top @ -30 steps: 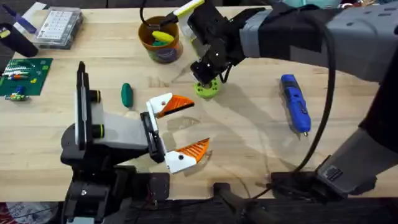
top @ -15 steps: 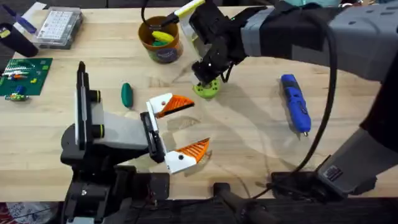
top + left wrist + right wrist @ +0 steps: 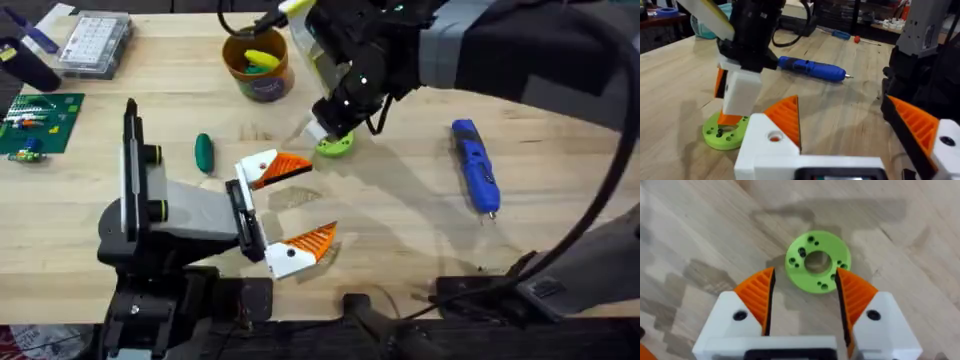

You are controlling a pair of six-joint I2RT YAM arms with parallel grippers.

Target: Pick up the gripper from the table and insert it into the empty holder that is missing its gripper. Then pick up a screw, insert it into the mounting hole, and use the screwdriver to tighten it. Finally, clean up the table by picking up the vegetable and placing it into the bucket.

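My right gripper point(image 3: 328, 125) hangs open over a green disc point(image 3: 335, 144) with a centre hole and several small holes. Its orange pads stand on either side of the green disc point(image 3: 817, 262), with nothing held between them. My left gripper point(image 3: 318, 200) rests open near the table's front, nothing in it, facing the disc point(image 3: 722, 135). The blue screwdriver point(image 3: 475, 165) lies to the right. The dark green vegetable point(image 3: 204, 152) lies left of the left gripper. The orange-yellow bucket point(image 3: 258, 65) stands at the back with yellow-green pieces inside. The once loose gripper finger sits in its holder on my left gripper, and a black screw stands in the green disc.
A clear compartment box point(image 3: 95, 42) sits at the back left corner, and a green circuit board point(image 3: 35, 122) lies at the left edge. The right arm's cable loops over the table's right side. Bare wood lies between the disc and the screwdriver.
The right arm has risen a little toward the camera and shifted slightly back over the disc. The disc, the left arm and the other things have not moved.
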